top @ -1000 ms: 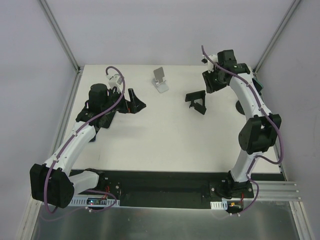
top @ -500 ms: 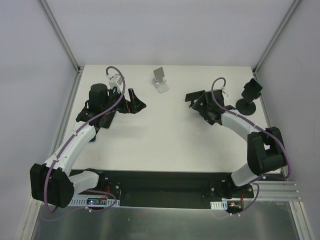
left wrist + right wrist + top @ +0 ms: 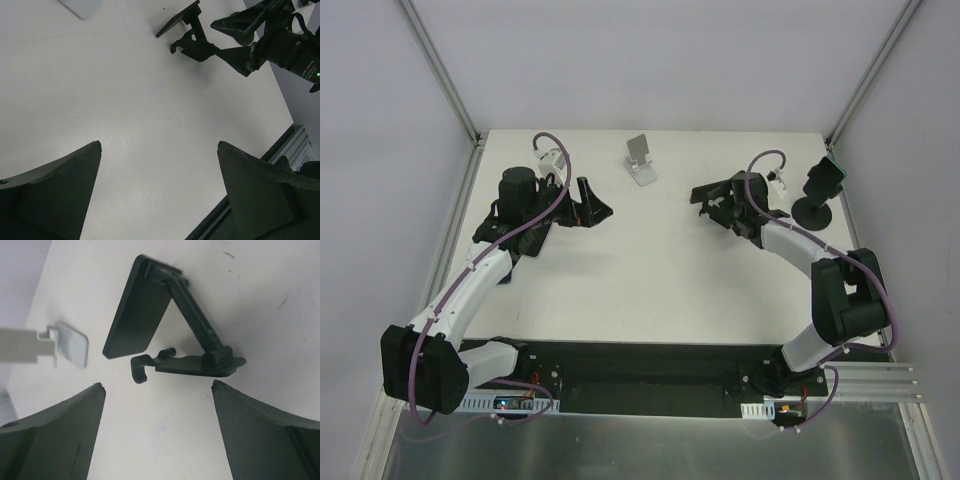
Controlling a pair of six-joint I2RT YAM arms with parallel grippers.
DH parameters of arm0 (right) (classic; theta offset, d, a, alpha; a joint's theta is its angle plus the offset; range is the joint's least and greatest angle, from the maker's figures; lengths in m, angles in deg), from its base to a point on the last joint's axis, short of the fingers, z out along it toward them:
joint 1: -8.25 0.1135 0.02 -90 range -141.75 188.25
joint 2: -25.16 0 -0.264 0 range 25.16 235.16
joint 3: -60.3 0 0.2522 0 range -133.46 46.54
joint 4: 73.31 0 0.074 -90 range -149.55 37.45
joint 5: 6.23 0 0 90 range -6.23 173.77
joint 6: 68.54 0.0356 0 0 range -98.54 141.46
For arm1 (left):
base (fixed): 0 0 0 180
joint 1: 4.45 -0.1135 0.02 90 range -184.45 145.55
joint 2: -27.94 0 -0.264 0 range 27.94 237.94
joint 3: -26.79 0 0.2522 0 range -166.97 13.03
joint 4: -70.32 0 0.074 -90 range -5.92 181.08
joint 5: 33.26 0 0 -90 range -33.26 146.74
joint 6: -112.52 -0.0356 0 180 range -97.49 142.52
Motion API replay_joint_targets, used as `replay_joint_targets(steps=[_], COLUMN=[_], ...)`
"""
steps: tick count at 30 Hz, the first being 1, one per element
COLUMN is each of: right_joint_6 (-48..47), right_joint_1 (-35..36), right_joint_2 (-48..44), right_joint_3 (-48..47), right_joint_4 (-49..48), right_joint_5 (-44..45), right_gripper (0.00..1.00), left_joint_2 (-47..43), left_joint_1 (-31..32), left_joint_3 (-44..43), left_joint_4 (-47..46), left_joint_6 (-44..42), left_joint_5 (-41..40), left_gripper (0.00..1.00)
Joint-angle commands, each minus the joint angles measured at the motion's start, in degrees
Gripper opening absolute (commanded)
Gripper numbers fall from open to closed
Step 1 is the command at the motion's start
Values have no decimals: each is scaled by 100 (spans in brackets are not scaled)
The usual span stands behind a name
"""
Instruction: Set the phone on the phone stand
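Observation:
The phone (image 3: 826, 172), dark with a teal edge, rests tilted on a black phone stand with a round base (image 3: 812, 210) at the right edge of the table. My right gripper (image 3: 726, 210) is open and empty, low over the table, well left of the phone. It points at a black folding stand (image 3: 704, 191), which also shows in the right wrist view (image 3: 170, 335) just beyond the fingertips; that gripper (image 3: 157, 387) holds nothing. My left gripper (image 3: 600, 205) is open and empty at the left middle; its wrist view (image 3: 159, 145) shows bare table between the fingers.
A small silver stand (image 3: 640, 160) sits at the back centre, also in the right wrist view (image 3: 70, 342). The left wrist view shows the folding stand (image 3: 187, 35) and the right gripper (image 3: 260, 35). Frame posts stand at the back corners.
My right arm left the phone on the round-base stand, swung down and left, and now sits low beside the black folding stand. The left arm has not moved.

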Motion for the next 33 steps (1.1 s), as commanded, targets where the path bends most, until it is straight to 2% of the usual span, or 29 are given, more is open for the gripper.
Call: replay_joint_targets(steps=[1, 3, 6, 7, 10, 13, 14, 17, 22, 26, 33], right_joint_6=[-2665, -4067, -5398, -6142, -7357, -7853, -8055, -8328, -8759, -9041, -9305], right_joint_1=[-24, -120, -296, -322, -323, -323, -340, -410, -419, -446, -419], right_joint_2=[-16, -61, -87, -96, -35, 334, 465, 589, 879, 1073, 1152], right_joint_3=[-201, -280, -516, -640, -930, -1342, -1422, -1432, -1493, -1441, -1326], right_joint_4=[-471, -243, 415, 661, 1242, 1893, 2068, 1965, 1956, 1658, 1253], right_joint_5=[-635, -1037, -1574, -1672, -2304, -1589, -1550, -1725, -1980, -2094, -2147], right_gripper=[89, 89, 88, 87, 84, 70, 64, 54, 50, 37, 38], left_joint_2=[-41, -23, -6, 3, -14, -41, -58, -58, -58, -58, -41], left_joint_1=[-68, -68, -68, -68, -68, -68, -68, -68, -68, -68, -68], left_joint_3=[-18, -9, -9, -9, 8, 17, 26, 26, 35, 35, 35], left_joint_4=[-182, -182, -340, -358, -393, -402, -402, -402, -402, -402, -402], left_joint_6=[46, 54, 133, 168, 186, 160, 151, 134, 107, 98, 90], left_joint_5=[173, 190, 331, 366, 428, 393, 384, 366, 366, 366, 358], left_gripper=[98, 98, 98, 98, 98, 98, 98, 98, 98, 98, 98])
